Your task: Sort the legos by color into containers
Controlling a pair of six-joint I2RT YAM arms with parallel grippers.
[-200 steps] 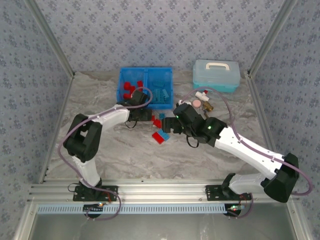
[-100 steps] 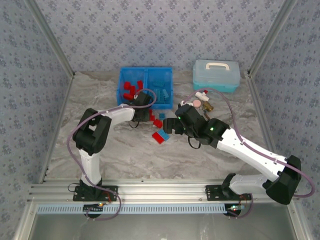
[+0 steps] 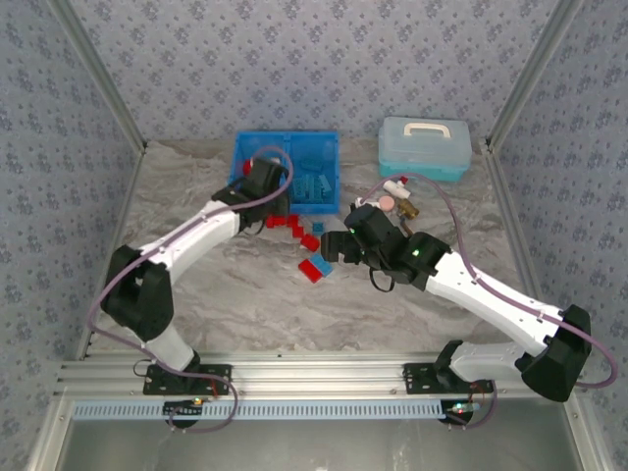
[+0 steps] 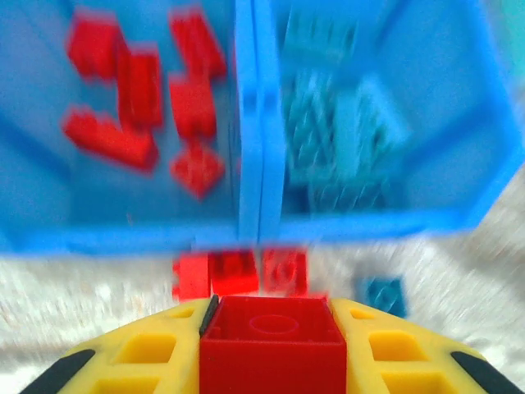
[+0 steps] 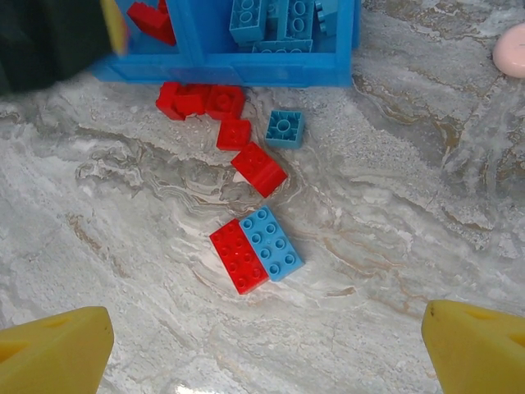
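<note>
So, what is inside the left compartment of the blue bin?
Several red legos lie in the left compartment. From above, the left gripper covers part of it, so an exact count cannot be given.

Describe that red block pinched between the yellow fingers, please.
The red block is a glossy plastic brick, a faint ring on its upper face. The left gripper clamps its two sides, holding it level and clear of the table, just short of the blue bin, near its divider. Loose red bricks lie beneath.
</note>
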